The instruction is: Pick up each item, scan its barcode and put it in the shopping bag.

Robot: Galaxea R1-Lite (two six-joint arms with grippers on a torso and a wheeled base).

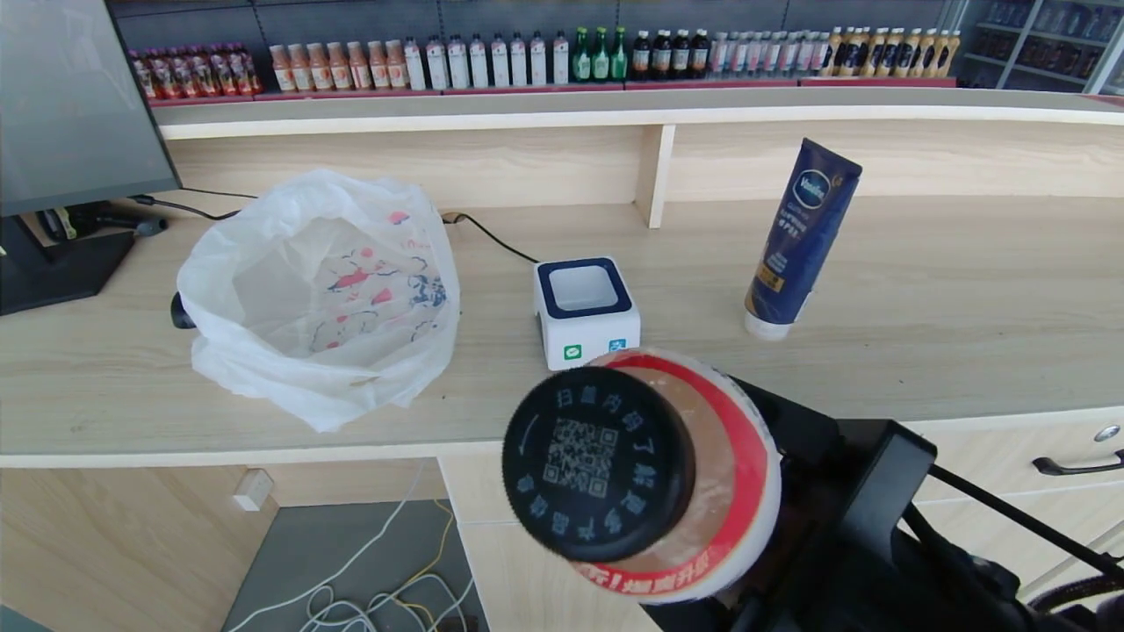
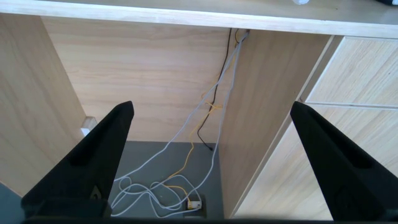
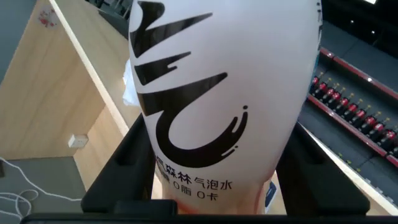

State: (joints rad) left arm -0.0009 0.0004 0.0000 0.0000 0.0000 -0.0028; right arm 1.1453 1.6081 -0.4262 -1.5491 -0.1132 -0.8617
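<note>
Clamping the bottle in the right gripper, cap tipped up and back. Probably needs bringing forward to the scanner just ahead.

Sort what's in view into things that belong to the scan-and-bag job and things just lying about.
Job in hand:
- bottle, gripped in the right claw
- scanner on the counter
- shopping bag, open
- blue tube, standing on its cap

Lying about:
- monitor
- cables on the floor
- shelf bottles behind the counter
</note>
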